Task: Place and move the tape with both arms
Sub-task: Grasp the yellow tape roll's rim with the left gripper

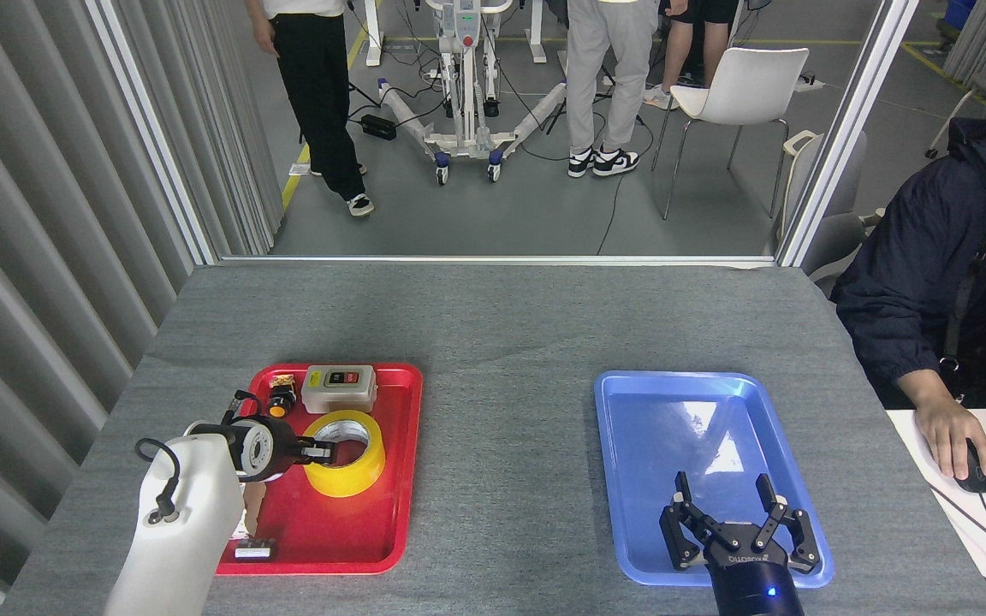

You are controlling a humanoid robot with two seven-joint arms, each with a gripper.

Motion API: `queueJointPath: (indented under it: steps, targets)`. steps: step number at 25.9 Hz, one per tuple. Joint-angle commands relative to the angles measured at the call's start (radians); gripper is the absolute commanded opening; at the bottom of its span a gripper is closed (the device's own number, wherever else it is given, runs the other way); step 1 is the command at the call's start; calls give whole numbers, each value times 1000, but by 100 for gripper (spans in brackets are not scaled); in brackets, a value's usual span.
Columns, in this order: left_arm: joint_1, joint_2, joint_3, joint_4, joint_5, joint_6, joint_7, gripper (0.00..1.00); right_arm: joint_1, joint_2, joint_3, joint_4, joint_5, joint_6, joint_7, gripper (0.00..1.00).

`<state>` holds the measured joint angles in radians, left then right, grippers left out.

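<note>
Head view: my left gripper (328, 451) pinches the tape (344, 464) wall inside the red tray (390, 522); my right gripper (737, 526) hangs spread over the blue tray (630, 530).

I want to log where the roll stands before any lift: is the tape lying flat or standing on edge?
Lying flat: the tape rests in the red tray, its core hole facing up.
</note>
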<state>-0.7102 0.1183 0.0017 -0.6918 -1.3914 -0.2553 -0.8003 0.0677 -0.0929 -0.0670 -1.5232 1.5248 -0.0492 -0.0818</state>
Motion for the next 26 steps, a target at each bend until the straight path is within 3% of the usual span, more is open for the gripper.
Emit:
queueJointPath:
  steps: [1, 7, 11, 18, 26]
  targets:
    - [0, 0, 0, 0, 0, 1, 12, 51, 0, 1, 1, 0, 0, 0, 0, 100]
    - [0, 0, 0, 0, 0, -1, 39, 47, 0, -1, 0, 0, 0, 0, 0, 100]
    - [0, 0, 0, 2, 0, -1, 44, 37, 0, -1, 0, 0, 0, 0, 0, 100]
    - [0, 1, -2, 6, 0, -2, 44, 35, 0, -1, 1, 0, 0, 0, 0, 100]
    - [0, 3, -9, 6, 0, -2, 50, 25, 0, 1, 1, 0, 2, -1, 0, 100]
